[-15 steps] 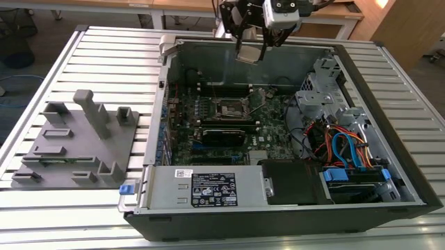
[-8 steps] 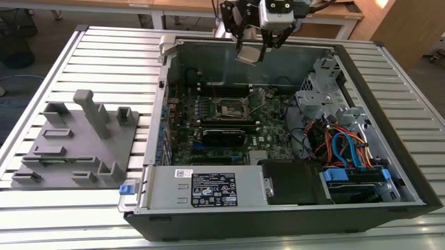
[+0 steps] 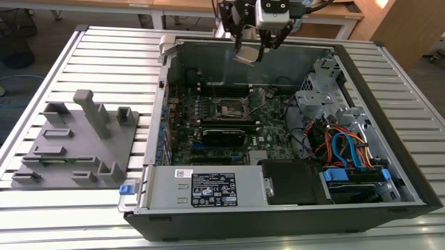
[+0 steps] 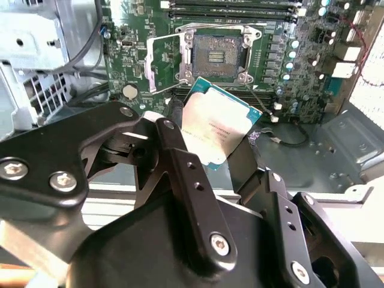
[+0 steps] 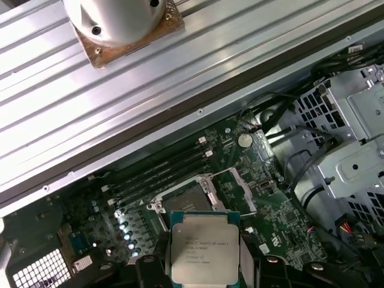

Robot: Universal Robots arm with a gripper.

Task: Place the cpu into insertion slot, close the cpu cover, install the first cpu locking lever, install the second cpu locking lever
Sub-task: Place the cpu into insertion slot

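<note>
The cpu (image 4: 219, 123) sits clamped at two opposite edges between the black fingers (image 4: 180, 162) of the gripper (image 4: 217, 147), metal top towards the camera and a rim of green showing along its edges; the jaws are narrowed onto it. The first wrist view shows the same chip (image 5: 205, 246) square-on, with print on its silver face.

Beyond it lies the insertion slot (image 4: 217, 57), bare and dark-centred; the cpu is clear of it, not touching. The cpu cover (image 4: 163, 63) is swung open beside the socket, green board visible through its window; in the first wrist view it stands just beside the slot (image 5: 186, 201) as a thin silvery frame (image 5: 235, 187). The long memory slots (image 5: 159, 171) run close by.

The exterior view adds what the wrist views cannot: the gripper (image 3: 251, 52) hangs high over the far wall of the open computer case (image 3: 278, 224), well above the socket (image 3: 230, 108); a grey fixture (image 3: 76, 140) lies on the slatted table (image 3: 104, 62) at the exterior view's left.
</note>
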